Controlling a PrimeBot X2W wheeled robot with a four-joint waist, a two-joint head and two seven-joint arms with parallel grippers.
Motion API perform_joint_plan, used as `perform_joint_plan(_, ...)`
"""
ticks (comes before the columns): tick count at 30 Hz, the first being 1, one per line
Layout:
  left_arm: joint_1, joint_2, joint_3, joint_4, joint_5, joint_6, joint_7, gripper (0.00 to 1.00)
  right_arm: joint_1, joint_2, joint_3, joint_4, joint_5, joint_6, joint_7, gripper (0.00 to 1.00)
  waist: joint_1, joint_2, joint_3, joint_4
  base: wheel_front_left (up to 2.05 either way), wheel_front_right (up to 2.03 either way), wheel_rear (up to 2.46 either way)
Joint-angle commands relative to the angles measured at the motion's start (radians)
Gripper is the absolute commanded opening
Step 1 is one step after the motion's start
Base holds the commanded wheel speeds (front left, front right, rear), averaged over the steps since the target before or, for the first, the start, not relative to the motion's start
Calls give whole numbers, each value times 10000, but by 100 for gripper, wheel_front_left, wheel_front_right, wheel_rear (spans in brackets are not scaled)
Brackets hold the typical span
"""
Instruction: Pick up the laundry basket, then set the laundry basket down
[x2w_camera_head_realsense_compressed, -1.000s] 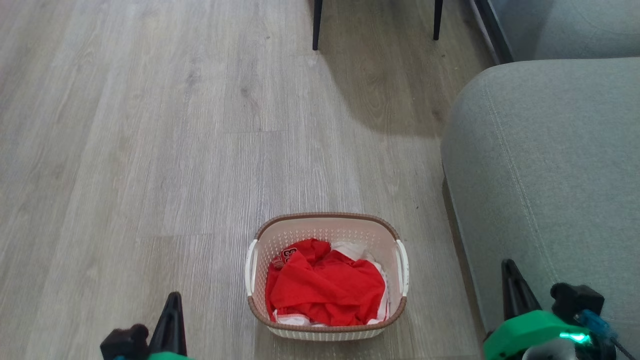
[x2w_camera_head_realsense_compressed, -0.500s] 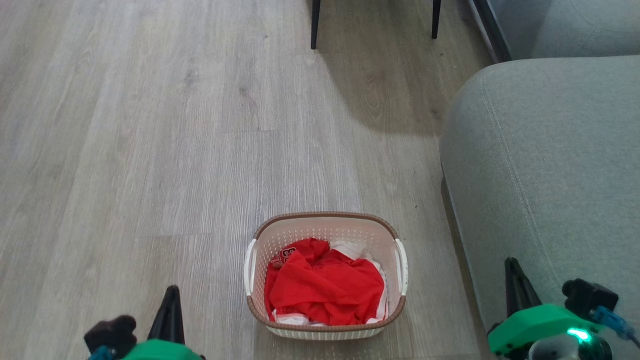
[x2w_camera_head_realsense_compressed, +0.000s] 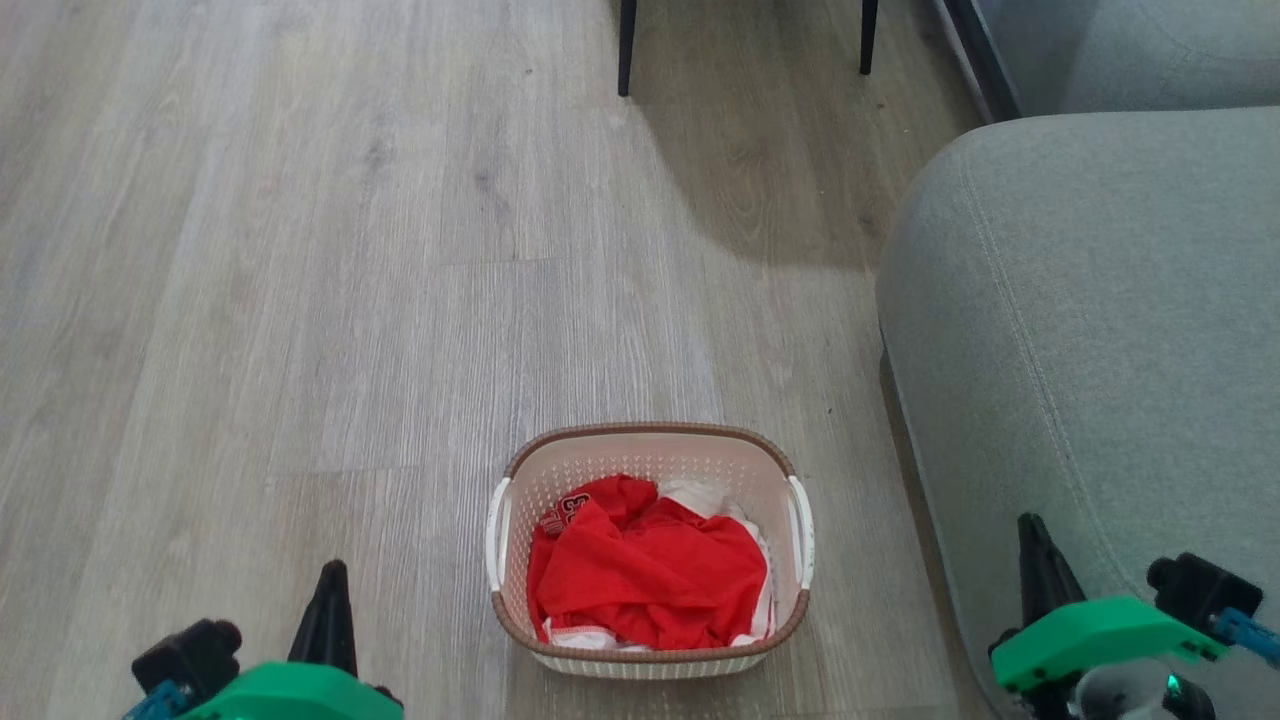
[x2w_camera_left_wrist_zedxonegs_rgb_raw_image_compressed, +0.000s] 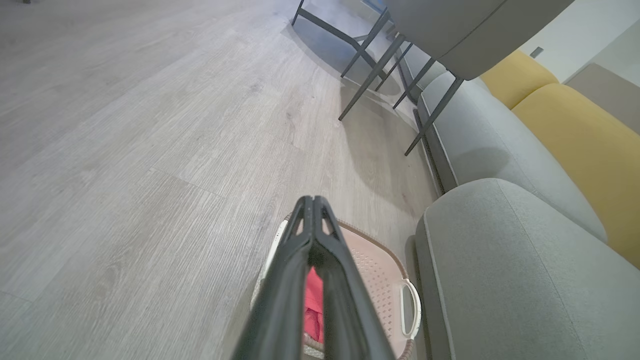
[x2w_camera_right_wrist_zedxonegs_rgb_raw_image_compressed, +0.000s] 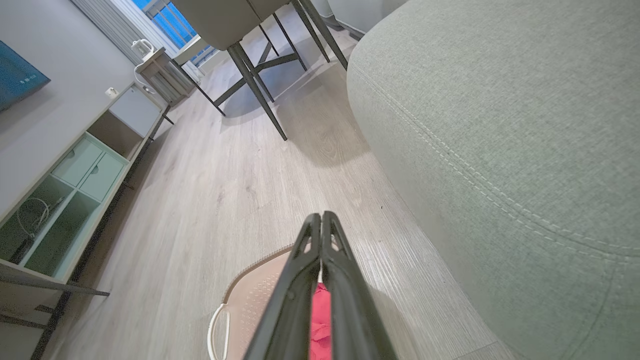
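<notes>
Just beside the big grey fabric sofa (x2w_camera_head_realsense_compressed: 1080, 330), we see the small cream-white perforated plastic laundry basket (x2w_camera_head_realsense_compressed: 648, 431) on the floor, with a brown woven-look rim, 2 white handles and red cloth (x2w_camera_head_realsense_compressed: 650, 580) inside. Our right gripper (x2w_camera_head_realsense_compressed: 1028, 530) overlaps the sofa's edge. Our left gripper (x2w_camera_head_realsense_compressed: 331, 575) sits farther from the sofa than the basket. Neither touches the basket, and both have their fingers pressed together, empty.

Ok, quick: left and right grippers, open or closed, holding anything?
Left gripper: closed, holding nothing.
Right gripper: closed, holding nothing.
</notes>
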Motion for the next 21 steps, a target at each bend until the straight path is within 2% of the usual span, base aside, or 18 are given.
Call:
perform_joint_plan(1, -539, 151, 189, -247, -355, -98, 86, 0, -566, -189, -28, -264, 352, 5, 75, 0, 0, 1, 3, -5, 0, 0, 0)
perform_joint_plan(21, -996, 183, 486, -83, -2632, -390, 600, 0, -802, -236, -220, -215, 2489, 7, 590, 0, 0, 1, 38, -64, 0, 0, 0)
